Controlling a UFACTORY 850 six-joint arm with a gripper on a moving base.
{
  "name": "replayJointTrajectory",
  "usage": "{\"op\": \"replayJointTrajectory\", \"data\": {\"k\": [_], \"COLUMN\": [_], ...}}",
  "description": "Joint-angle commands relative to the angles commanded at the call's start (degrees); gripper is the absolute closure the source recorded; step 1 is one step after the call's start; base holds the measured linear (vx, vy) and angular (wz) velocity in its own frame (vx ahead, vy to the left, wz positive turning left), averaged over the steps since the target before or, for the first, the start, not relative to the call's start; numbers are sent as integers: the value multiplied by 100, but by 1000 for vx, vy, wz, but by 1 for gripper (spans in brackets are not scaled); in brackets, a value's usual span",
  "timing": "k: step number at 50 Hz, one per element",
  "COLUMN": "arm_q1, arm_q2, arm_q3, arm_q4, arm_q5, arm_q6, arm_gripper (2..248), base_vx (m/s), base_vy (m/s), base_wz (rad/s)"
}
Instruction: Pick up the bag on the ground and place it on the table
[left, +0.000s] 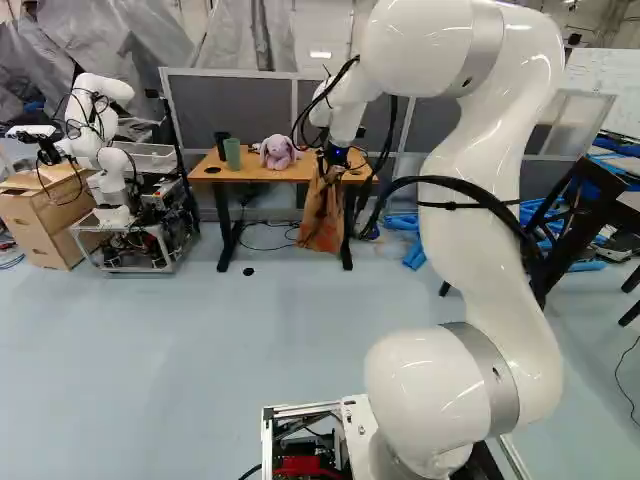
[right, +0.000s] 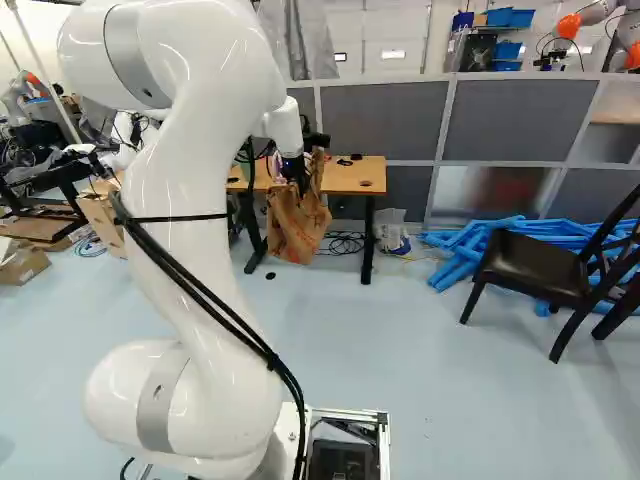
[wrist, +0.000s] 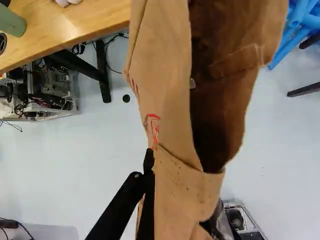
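Observation:
In the left base view my gripper (left: 335, 158) is at the front edge of the wooden table (left: 255, 174), shut on the brown bag (left: 322, 222). The bag hangs from it in front of the table, its lower end near the floor. In the right base view the bag (right: 296, 226) hangs left of the bare tabletop (right: 352, 178). Seen from the wrist, the gripper (wrist: 184, 182) has the bag (wrist: 172, 115) between its fingers. One black finger lies along the bag's outside; the other is mostly hidden behind the cloth. The bag's opening gapes darkly.
On the table, left of the bag in the left base view, are a purple plush toy (left: 277, 152), a green cup (left: 232, 153) and a black cup (left: 221, 145). Another robot (left: 105, 150) stands farther left. A dark chair (right: 535, 262) and blue tubes (right: 465, 250) lie to the right.

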Motion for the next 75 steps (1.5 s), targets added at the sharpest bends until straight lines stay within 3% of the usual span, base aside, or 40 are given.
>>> {"op": "replayJointTrajectory", "data": {"k": [75], "arm_q1": [-16], "arm_q2": [102], "arm_q3": [-1072], "arm_q4": [0], "arm_q5": [-1370], "arm_q6": [0], "arm_gripper": [229], "base_vx": [0], "base_vy": [0], "base_wz": [0]}}
